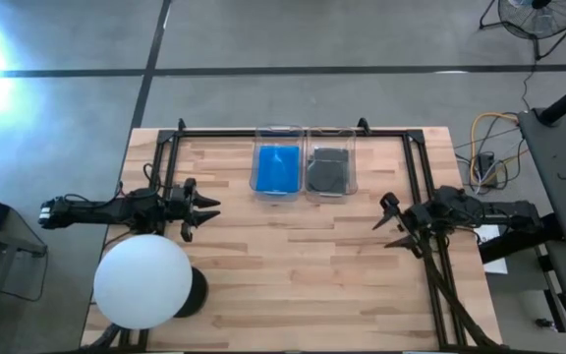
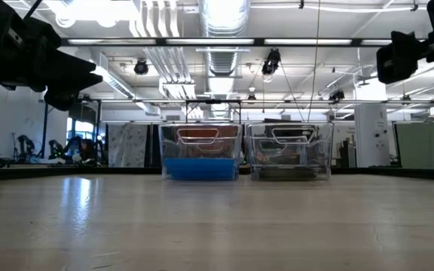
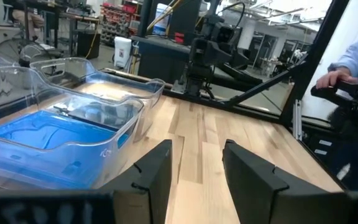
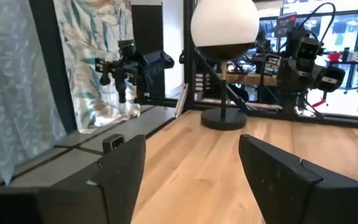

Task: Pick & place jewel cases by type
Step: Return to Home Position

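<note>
Blue jewel cases (image 1: 277,167) lie flat in the left clear bin (image 1: 278,191) at the table's far middle; dark grey jewel cases (image 1: 328,171) lie in the right clear bin (image 1: 331,193) beside it. The blue stack (image 2: 200,168) and the dark stack (image 2: 288,172) also show in the low view. My left gripper (image 1: 210,211) hovers open at the table's left side, pointing level toward the middle; its fingers (image 3: 157,177) hold nothing. My right gripper (image 1: 389,222) hovers open at the right side, nothing between its fingers (image 4: 126,171).
A large white sphere lamp (image 1: 142,281) on a dark base stands at the near left corner. A black frame (image 1: 293,132) runs round the table's edges. A person's hand (image 3: 334,78) shows beyond the table's near side. Bare wood (image 1: 298,265) lies between the arms.
</note>
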